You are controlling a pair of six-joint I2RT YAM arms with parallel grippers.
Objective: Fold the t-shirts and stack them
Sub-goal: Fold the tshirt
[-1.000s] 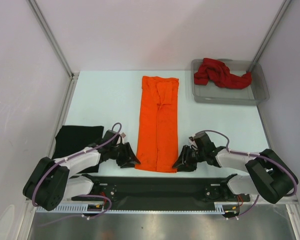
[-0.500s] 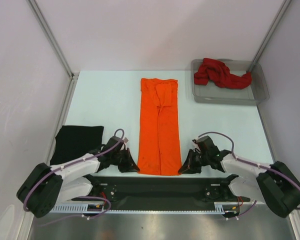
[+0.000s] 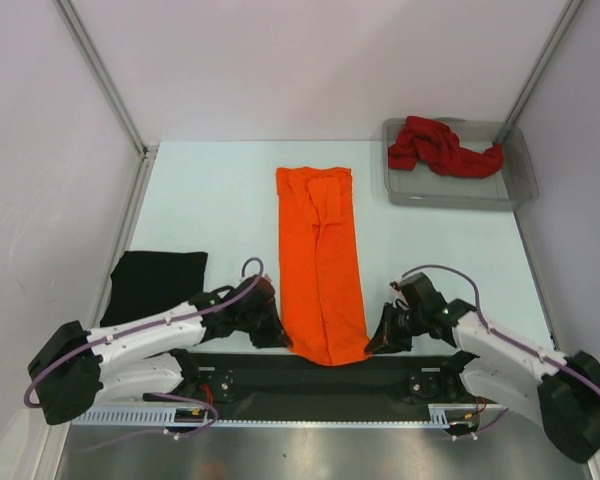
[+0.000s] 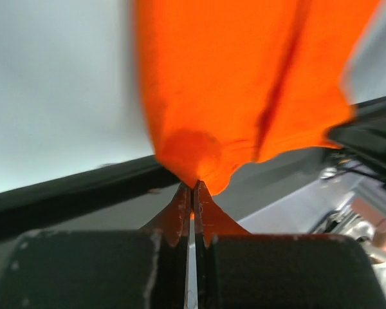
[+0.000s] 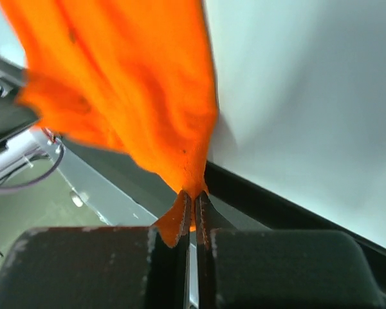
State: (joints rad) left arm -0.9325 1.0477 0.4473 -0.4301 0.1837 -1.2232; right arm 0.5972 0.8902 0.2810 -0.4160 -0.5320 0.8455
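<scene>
Both arms have moved a little toward the near edge, pulling the long bright orange cloth t-shirt (image 3: 320,260) nearer. The left gripper (image 4: 193,192) and right gripper (image 5: 192,201) are each clamped on a near corner. The crumpled dark red t-shirt (image 3: 442,147) lies upper right and the flat black t-shirt (image 3: 158,285) lower left.

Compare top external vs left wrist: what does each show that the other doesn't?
Top external only: the black shirt lying flat at the table's left side, the red shirt bunched in the tray, and the orange shirt's full length.
Left wrist only: a close-up of the left gripper pinched shut on the orange shirt's near corner, with cloth bunching just above the tips.
Both: the orange shirt, the pale table and the left gripper.
</scene>
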